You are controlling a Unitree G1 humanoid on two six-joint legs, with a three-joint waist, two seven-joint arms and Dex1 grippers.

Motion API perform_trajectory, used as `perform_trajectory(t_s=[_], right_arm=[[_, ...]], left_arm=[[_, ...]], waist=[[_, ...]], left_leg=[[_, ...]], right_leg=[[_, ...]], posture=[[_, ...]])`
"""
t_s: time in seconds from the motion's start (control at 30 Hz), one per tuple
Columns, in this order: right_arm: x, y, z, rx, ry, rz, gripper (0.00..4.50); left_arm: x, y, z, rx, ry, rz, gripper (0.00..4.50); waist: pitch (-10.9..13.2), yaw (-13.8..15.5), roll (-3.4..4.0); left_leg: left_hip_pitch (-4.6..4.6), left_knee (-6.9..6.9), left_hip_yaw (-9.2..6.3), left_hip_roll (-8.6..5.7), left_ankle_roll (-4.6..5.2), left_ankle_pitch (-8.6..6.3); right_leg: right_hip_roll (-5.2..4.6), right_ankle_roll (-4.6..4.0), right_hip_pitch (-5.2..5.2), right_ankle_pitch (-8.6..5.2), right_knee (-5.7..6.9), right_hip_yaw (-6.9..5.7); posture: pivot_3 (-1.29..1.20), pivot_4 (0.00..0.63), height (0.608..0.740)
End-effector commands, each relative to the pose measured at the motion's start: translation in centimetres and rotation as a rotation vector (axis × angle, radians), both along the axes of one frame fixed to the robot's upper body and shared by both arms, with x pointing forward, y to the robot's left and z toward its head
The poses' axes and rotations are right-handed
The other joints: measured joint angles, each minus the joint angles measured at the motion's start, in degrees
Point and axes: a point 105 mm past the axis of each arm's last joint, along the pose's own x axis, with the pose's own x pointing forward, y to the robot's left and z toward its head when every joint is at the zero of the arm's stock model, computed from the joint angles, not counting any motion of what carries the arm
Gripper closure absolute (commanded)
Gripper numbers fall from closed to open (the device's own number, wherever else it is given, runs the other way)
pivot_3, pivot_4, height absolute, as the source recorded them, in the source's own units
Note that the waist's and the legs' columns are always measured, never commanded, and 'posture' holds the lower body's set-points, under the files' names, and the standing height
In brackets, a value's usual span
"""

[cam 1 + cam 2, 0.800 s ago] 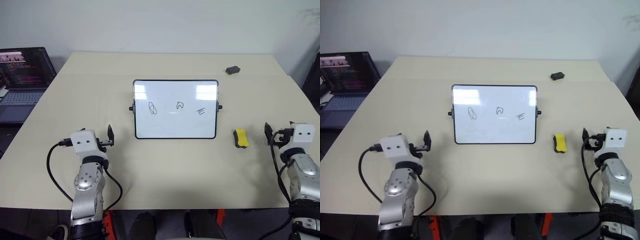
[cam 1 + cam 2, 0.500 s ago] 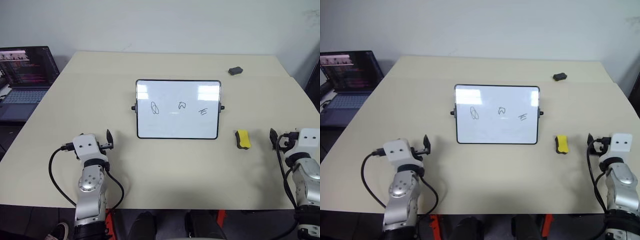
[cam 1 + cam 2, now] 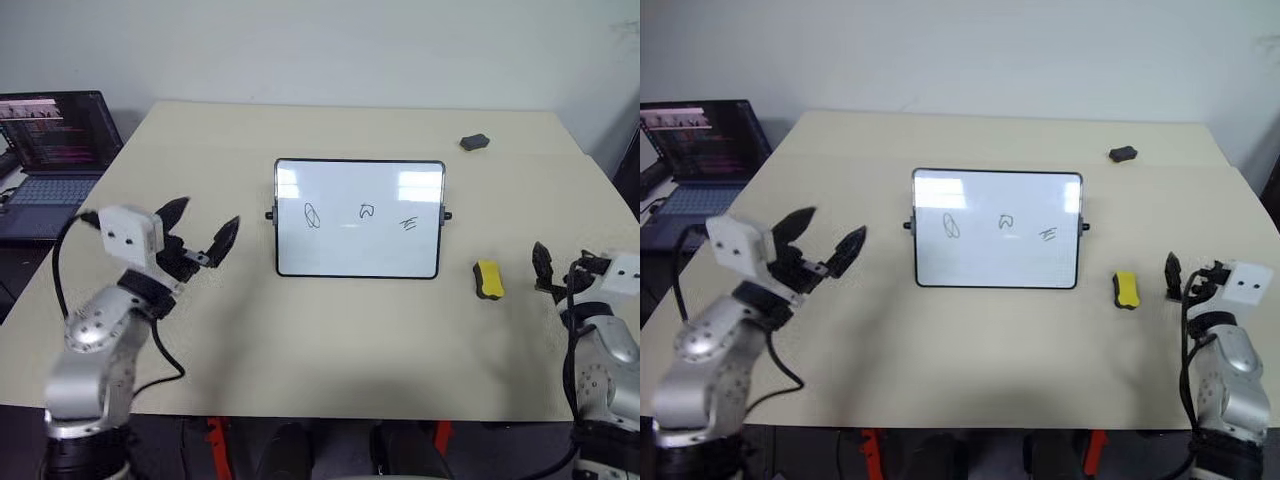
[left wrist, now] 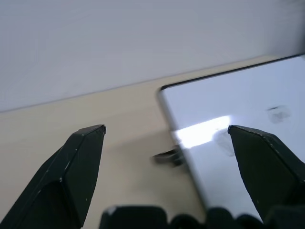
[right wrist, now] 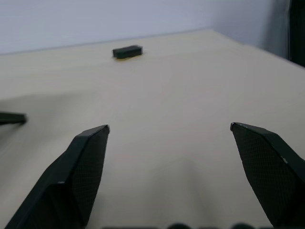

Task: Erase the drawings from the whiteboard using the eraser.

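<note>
From the head views we see a smooth matte beige table [image 3: 330, 350] with the whiteboard [image 3: 360, 250] standing near its middle: a glossy white rectangle with a thin black frame, rounded corners and a small black knob on each side. The drawings [image 3: 362, 213] run across its upper half in thin black marker: an oval loop, an arch-like squiggle, and a few short dashes. The eraser [image 3: 487, 279], a small bright yellow oblong block, lies flat on the table just right of the board, apart from it. Our left gripper [image 3: 205, 228] hangs above the table left of the board, its two pointed black fingers spread wide with nothing between them. Our right gripper [image 3: 565, 268] sits near the right edge, just right of the eraser and clear of it, fingers parted and empty. A dark grey lump [image 3: 474, 142] rests far back on the right, and an open laptop [image 3: 45, 150] stands off the left side. In the left wrist view, we see the board's rounded corner and one knob between the tapered fingers [image 4: 71, 176]. In the right wrist view, the textured black fingers [image 5: 81, 171] stand wide apart over bare table, the lump far off.
</note>
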Motion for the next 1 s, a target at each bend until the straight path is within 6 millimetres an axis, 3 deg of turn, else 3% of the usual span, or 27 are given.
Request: perform_trajectory(t_s=[0.03,0.2,0.4,0.57,1.0], right_arm=[[-1.5,3.8,1.8,0.052,-0.012,0.119,0.06],[-3.5,8.2,2.2,0.036,0.033,0.222,0.06],[-2.4,10.3,2.6,-0.037,0.069,0.230,0.06],[-0.2,9.1,1.8,-0.082,0.147,0.113,0.06],[1.1,7.7,0.0,-0.058,0.225,0.048,0.06]], left_arm=[[-0.9,-3.2,-0.3,0.091,0.079,-0.298,0.00],[-1.9,-6.9,-1.2,0.162,0.169,-0.595,0.00],[-2.6,-10.4,-2.3,0.229,0.165,-0.773,0.00],[-3.6,-11.7,-3.3,0.289,0.137,-0.853,0.00],[-4.5,-11.4,-3.4,0.317,0.129,-0.861,0.00]], waist=[[-0.03,-0.29,0.05],[0.03,-1.24,0.14],[0.04,-1.18,0.12],[0.04,-1.04,0.11],[0.05,-1.02,0.12]], left_leg=[[0.03,-0.02,0.04,0.01,0.00,0.00],[0.05,-0.04,0.07,0.03,0.00,0.00],[0.06,-0.02,0.09,0.03,0.01,0.00],[0.01,-0.05,0.07,0.03,0.01,0.00],[-0.12,-0.04,0.03,0.02,0.03,-0.02]], right_leg=[[0.02,0.00,0.01,0.00,0.00,0.04],[0.07,-0.02,-0.02,-0.03,0.01,0.09],[0.14,-0.01,-0.03,-0.03,0.01,0.12],[0.15,-0.02,-0.08,-0.04,-0.01,0.12],[0.11,-0.06,-0.17,-0.10,-0.01,0.08]], posture=[[0.00,0.150,0.740],[0.00,0.150,0.740],[0.00,0.150,0.740],[0.00,0.150,0.740],[0.00,0.150,0.740]])
